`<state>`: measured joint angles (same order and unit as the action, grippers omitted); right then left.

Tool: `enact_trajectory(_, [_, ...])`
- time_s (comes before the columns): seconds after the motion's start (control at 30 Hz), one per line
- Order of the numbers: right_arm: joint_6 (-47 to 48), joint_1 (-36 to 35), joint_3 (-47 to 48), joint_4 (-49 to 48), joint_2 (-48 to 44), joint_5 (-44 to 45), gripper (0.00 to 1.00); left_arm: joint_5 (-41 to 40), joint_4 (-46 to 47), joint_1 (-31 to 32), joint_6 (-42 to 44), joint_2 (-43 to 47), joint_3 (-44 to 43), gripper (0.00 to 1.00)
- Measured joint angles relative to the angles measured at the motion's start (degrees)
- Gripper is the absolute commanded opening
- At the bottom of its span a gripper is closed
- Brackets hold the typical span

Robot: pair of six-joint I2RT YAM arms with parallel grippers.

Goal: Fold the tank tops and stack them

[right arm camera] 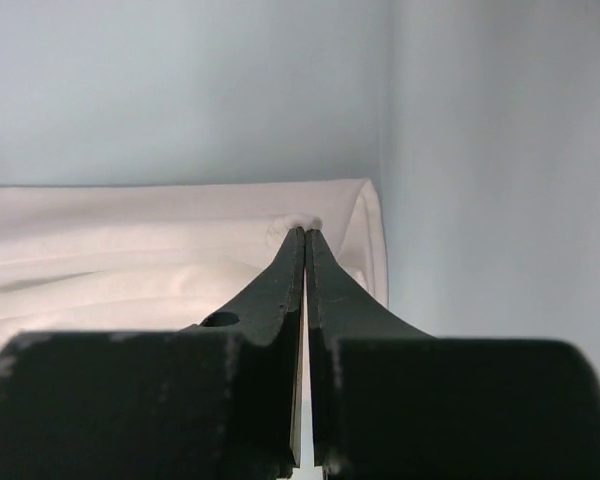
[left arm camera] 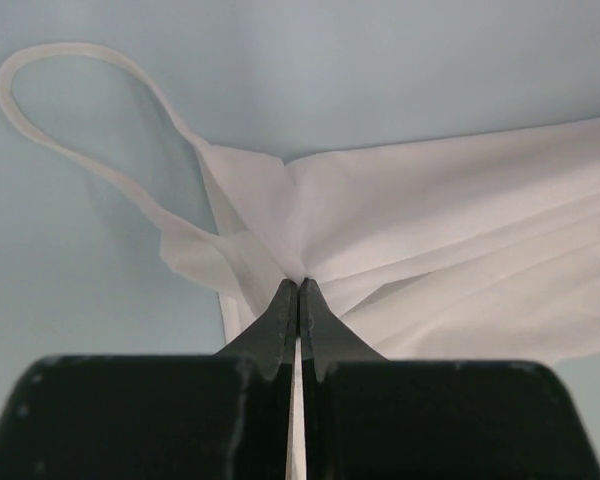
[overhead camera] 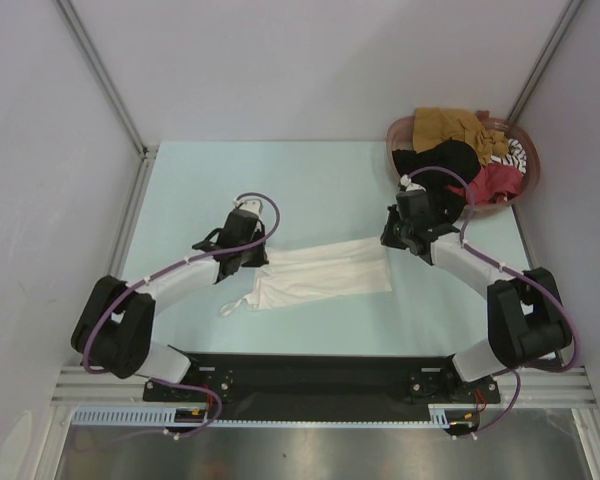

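Note:
A white tank top (overhead camera: 320, 275) lies stretched across the middle of the pale table, one strap loop (overhead camera: 232, 306) trailing at its left end. My left gripper (overhead camera: 252, 260) is shut on its left end near the straps; the left wrist view shows the cloth (left arm camera: 430, 230) pinched at the fingertips (left arm camera: 298, 285) and a strap loop (left arm camera: 70, 110). My right gripper (overhead camera: 388, 240) is shut on its right end; the right wrist view shows the hem corner (right arm camera: 365, 225) bunched at the tips (right arm camera: 306, 232). Mustard-brown (overhead camera: 450, 125), black (overhead camera: 440, 162), red (overhead camera: 500, 182) and striped (overhead camera: 517, 152) tank tops lie heaped in the basket.
The round reddish-brown basket (overhead camera: 400, 128) stands at the table's far right corner, just behind my right arm. Grey walls and metal frame posts (overhead camera: 100, 75) enclose the table. A black base rail (overhead camera: 310, 375) runs along the near edge.

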<state>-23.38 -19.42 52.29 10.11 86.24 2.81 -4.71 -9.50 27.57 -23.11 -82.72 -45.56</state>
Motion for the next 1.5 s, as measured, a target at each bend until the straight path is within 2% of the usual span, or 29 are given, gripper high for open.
enact_trajectory(0.8, [-1.81, -1.9, -13.86, 1.81, -15.74, 0.57, 0.01, -5.25, 0.83, 8.35, -6.62, 15.93, 14.47, 0.0])
enact_trajectory(0.9, [-2.75, -2.38, -16.0, 1.75, -15.74, 0.57, 0.06, -6.56, 0.24, 10.47, -8.9, 15.32, 15.63, 0.0])
enact_trajectory(1.0, [-4.2, -2.95, -18.1, 1.73, -15.65, 0.81, 0.2, -8.81, -0.39, 12.5, -11.52, 14.82, 16.85, 0.01])
enact_trajectory(1.03, [-4.76, -3.04, -18.49, 2.03, -15.54, 0.96, 0.31, -9.49, -0.52, 12.87, -12.5, 14.8, 17.44, 0.06])
enact_trajectory(1.1, [-5.92, -3.34, -18.71, 2.67, -15.52, 1.53, 0.34, -10.71, -0.96, 13.22, -13.9, 14.84, 18.56, 0.18])
enact_trajectory(1.13, [-6.27, -3.39, -18.71, 2.67, -15.58, 1.77, 0.34, -11.41, -1.22, 13.33, -14.56, 14.99, 19.21, 0.3])
enact_trajectory(1.23, [-7.15, -3.41, -18.88, 2.67, -16.31, 2.43, 0.37, -13.14, -2.6, 13.46, -16.06, 17.4, 20.96, 0.58])
enact_trajectory(1.33, [-7.67, -3.41, -19.52, 2.67, -18.21, 2.75, 0.37, -14.67, -4.2, 13.53, -17.05, 22.18, 21.46, 0.66])
enact_trajectory(1.5, [-7.41, -3.48, -19.34, 1.95, -18.73, 1.86, 0.38, -16.39, -5.99, 13.55, -17.2, 26.12, 20.61, 0.67])
